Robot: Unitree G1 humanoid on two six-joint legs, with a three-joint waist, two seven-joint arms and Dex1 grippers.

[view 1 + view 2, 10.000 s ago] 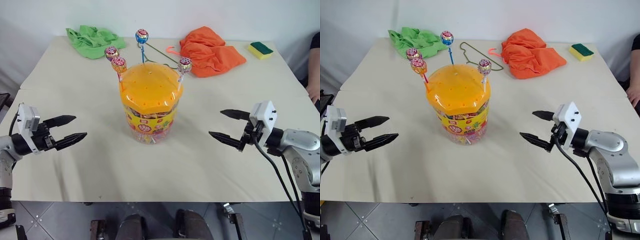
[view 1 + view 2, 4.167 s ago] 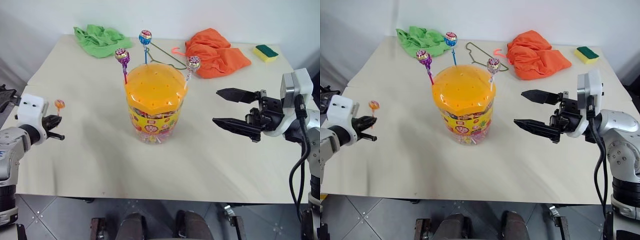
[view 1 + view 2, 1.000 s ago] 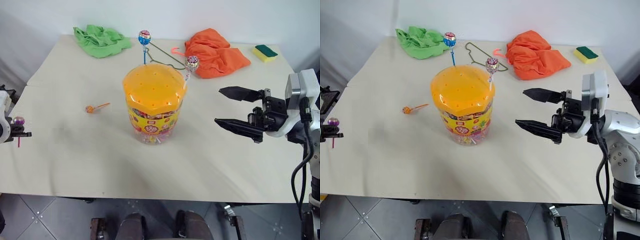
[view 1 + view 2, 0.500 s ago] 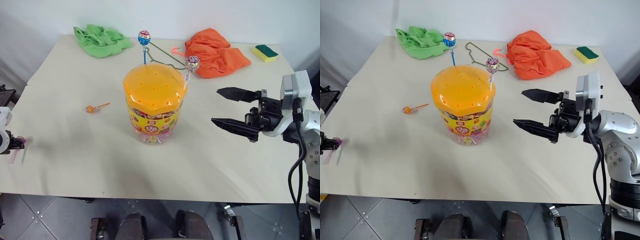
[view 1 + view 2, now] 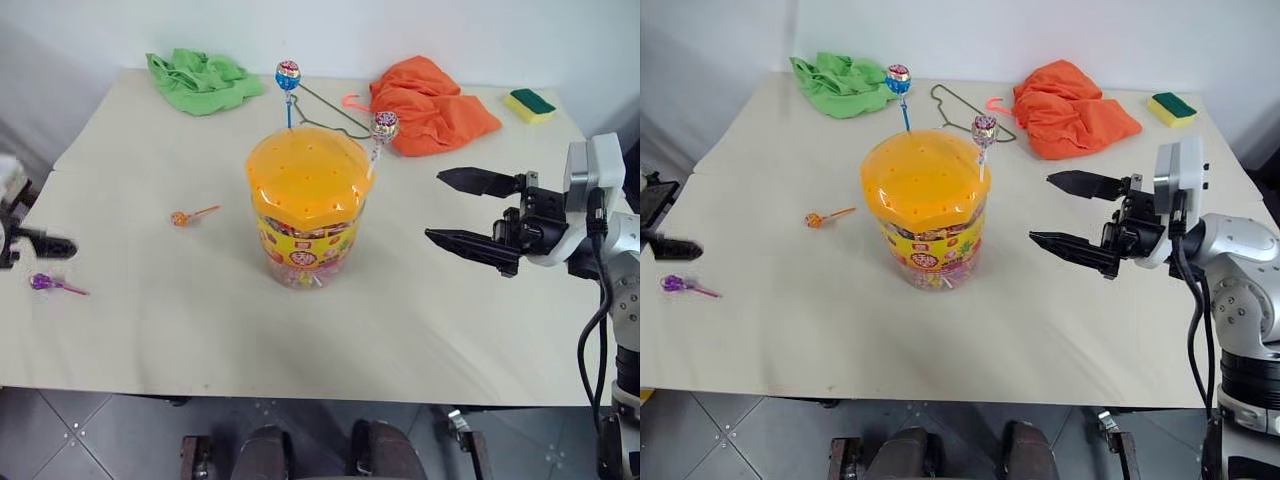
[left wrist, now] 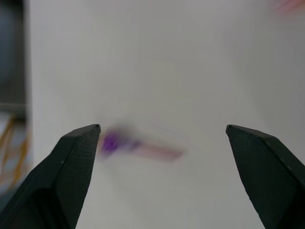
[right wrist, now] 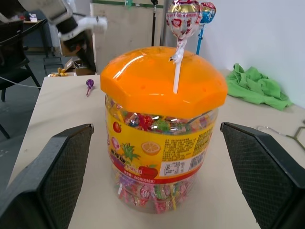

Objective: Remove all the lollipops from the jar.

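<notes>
L gripper [image 6: 162, 138] hangs wide open at the counter's [image 5: 200, 330] far-left edge, holding nothing, w/ the purple lollipop [image 5: 40, 282] lying flat just below it, stick pointing away toward the jar [image 5: 305, 215]. R gripper [image 5: 455, 210] is also spread open and empty, aimed sideways at the jar, its tips a short gap off the jar's right side. Two lollipops are left upright in the lid, blue [image 5: 287, 73] at the far side and silver-purple [image 5: 385, 124] at the rim nearest the R gripper, sticks near vertical, so R arm looks closer for the next pull; the orange one [image 5: 180, 217] already lies on the counter between L gripper and jar.
</notes>
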